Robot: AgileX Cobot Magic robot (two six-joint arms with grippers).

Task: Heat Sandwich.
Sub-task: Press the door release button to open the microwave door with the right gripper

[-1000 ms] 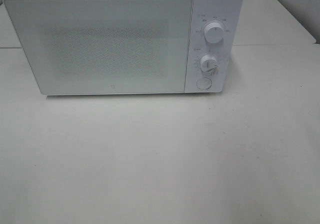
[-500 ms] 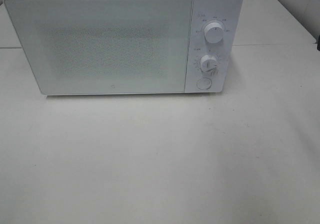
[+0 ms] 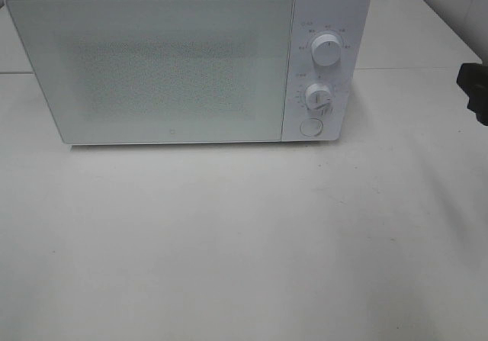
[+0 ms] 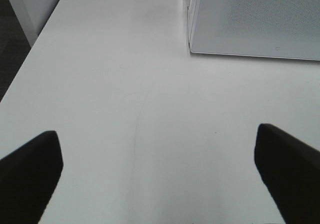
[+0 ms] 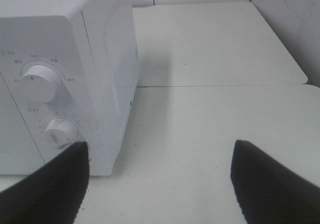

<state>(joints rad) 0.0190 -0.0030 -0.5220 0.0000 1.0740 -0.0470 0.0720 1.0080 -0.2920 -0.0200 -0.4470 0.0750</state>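
Sandwich: not visible in any view (maybe behind shut door; cannot tell). Likely step: open microwave (image 3: 175, 66). Bring your right gripper (image 5: 161, 148), fingers spread wide and empty, square onto round button (image 3: 310, 127) under lower knob (image 3: 318, 97); press straight, no sliding. Left gripper (image 4: 156, 133) likewise spread, empty, above table (image 4: 100, 83). Casing glossy white, boxy; door (image 3: 152, 70) flat, frosted, speckled mesh.

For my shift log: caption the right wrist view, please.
Open right gripper near the white microwave, its upper dial and lower dial in view; nothing held, white table below.
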